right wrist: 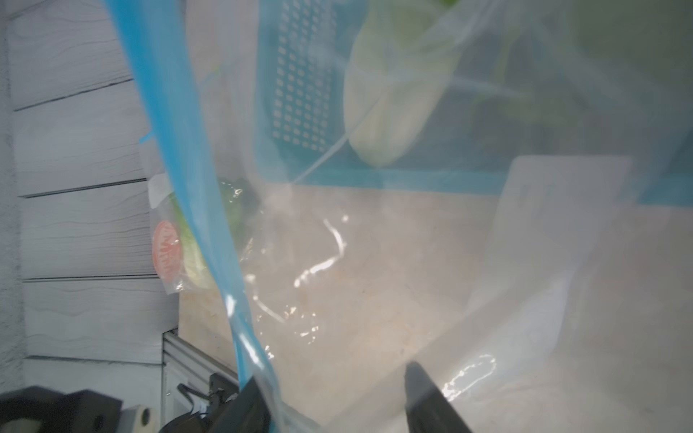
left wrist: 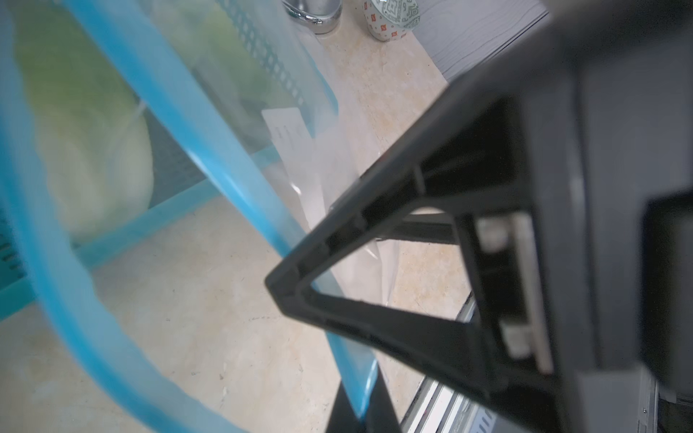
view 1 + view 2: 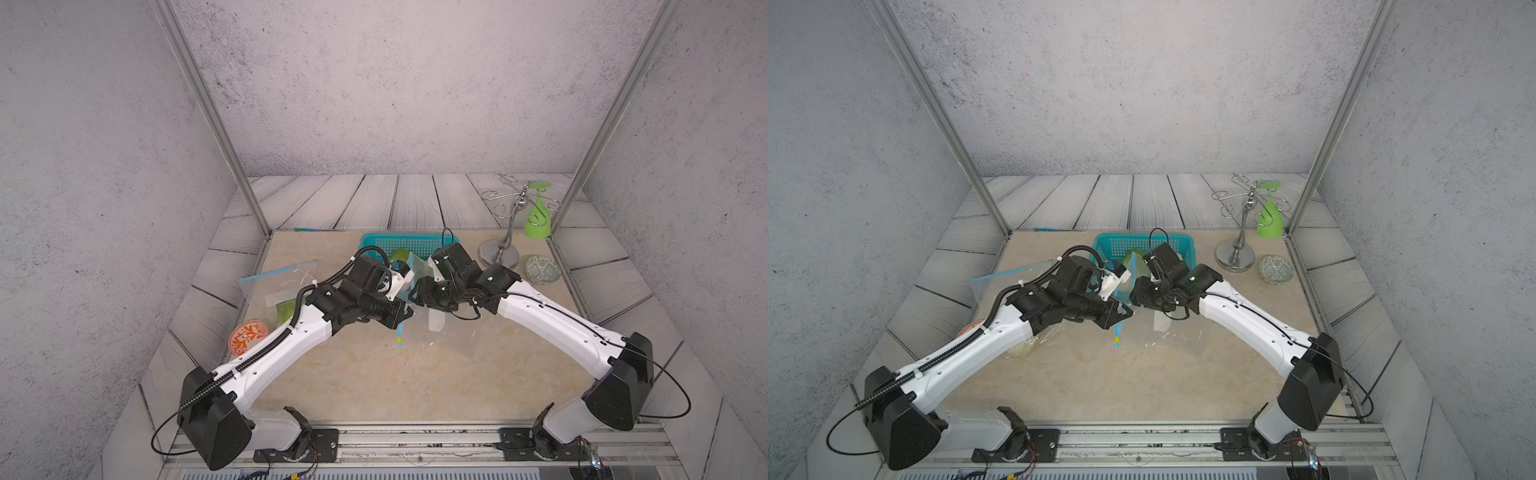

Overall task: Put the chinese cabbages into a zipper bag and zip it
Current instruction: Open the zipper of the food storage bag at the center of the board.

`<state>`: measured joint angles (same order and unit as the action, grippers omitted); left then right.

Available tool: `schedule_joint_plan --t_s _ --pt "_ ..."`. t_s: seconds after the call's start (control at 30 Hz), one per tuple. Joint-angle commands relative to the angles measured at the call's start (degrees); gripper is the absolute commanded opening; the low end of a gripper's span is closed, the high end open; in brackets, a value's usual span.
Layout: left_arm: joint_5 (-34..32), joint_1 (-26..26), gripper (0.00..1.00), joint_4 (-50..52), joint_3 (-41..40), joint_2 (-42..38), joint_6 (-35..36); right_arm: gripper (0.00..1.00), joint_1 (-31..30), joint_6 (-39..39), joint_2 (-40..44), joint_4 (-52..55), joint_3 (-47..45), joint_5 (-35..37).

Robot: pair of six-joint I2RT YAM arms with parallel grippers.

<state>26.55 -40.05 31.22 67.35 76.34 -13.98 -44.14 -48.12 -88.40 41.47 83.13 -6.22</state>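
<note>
- The near half of the beige marbled bench (image 3: 374, 374) lies bare.
- A hanging clear zipper bag with a blue strip (image 3: 436, 322) fills the centre.
- Behind it, a teal perforated plastic basket (image 3: 409, 241) bars the far edge.
- A chrome hanger stand (image 3: 498, 254), green upturned goblet (image 3: 537, 224) and small patterned bowl (image 3: 542, 269) crowd the far right corner.
- A flat clear bag (image 3: 286, 278) and orange patterned dish (image 3: 246, 337) line the left side.

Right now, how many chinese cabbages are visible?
3 cabbages. One lies in the teal basket, a blurred second beside it, a third inside the zipper bag near the orange dish. Arms may hide more.
</note>
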Motion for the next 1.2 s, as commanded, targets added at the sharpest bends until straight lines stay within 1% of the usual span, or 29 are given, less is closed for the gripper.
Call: schedule_joint_plan --t_s 0.0,0.1,0.23,0.3,0.33,0.4,0.43,0.5,0.53,0.6,0.67,0.73,0.87,0.97,1.03,1.1,1.17 --pt "-0.52 -0.20 0.01 -0.97 1.66 0.48 0.01 0.37 0.02 0.66 -0.89 3.14 -0.13 4.47" --pt "-0.83 -0.20 0.02 -0.86 2.02 0.23 0.10 0.23 0.10 0.19 -1.06 1.60 -1.06 3.19" --pt "-0.46 -0.20 0.07 0.04 2.11 -0.79 0.17 0.12 0.16 0.05 -1.11 -0.79 -1.76 1.44" --pt "-0.12 -0.20 0.10 0.42 2.18 -1.09 -0.08 0.07 0.19 0.22 -1.08 -2.01 -1.75 0.63" --pt "0.20 -0.12 0.12 0.88 2.18 -1.34 -0.25 0.06 0.20 0.22 -1.03 -2.50 -1.75 0.43" --pt "0.80 -0.03 0.12 0.99 1.77 -1.94 -0.29 0.05 0.19 0.14 -0.98 -3.21 -1.92 -0.03" --pt "0.77 -0.03 0.08 0.73 1.28 -2.22 -0.20 0.09 0.29 0.04 -0.90 -3.69 -1.92 -0.78" --pt "1.00 -0.03 0.02 0.47 0.61 -2.10 0.39 0.28 0.28 -0.25 -0.66 -4.66 -1.60 -2.85" --pt "1.37 -0.03 0.00 0.30 0.26 -1.90 0.61 0.34 0.28 -0.75 -0.66 -5.14 -1.40 -4.15" --pt "2.07 0.01 0.00 -1.00 -0.57 -2.10 0.45 0.41 0.28 -1.72 -0.87 -5.51 -1.22 -5.45" --pt "2.39 -0.03 0.00 -2.41 -1.18 -2.50 -0.01 0.51 0.27 -2.35 -1.48 -5.29 -1.24 -5.91" --pt "2.55 -0.03 0.00 -2.30 -0.80 -2.34 0.36 0.57 0.28 -3.15 -2.41 -5.07 -1.48 -6.20" --pt "3.49 -0.11 0.00 -2.21 -0.67 -1.90 0.75 0.62 -0.07 -4.39 -3.60 -6.71 -0.97 -8.01" --pt "2.92 -0.11 0.00 -2.02 -0.65 -2.14 0.84 0.57 -0.07 -5.39 -4.48 -5.35 -2.41 -5.26" --pt "2.42 -0.07 0.01 -1.79 -0.62 -2.33 0.97 0.42 0.10 -6.09 -4.09 -6.85 -4.88 -4.39" --pt "2.26 -0.03 0.02 -1.54 -0.68 -2.51 0.79 0.28 0.11 -5.99 -3.69 -7.78 -5.44 -3.70" --pt "2.18 -0.03 0.06 -0.72 -0.59 -2.83 0.48 0.18 0.10 -5.06 -3.13 -7.92 -5.31 -2.41"
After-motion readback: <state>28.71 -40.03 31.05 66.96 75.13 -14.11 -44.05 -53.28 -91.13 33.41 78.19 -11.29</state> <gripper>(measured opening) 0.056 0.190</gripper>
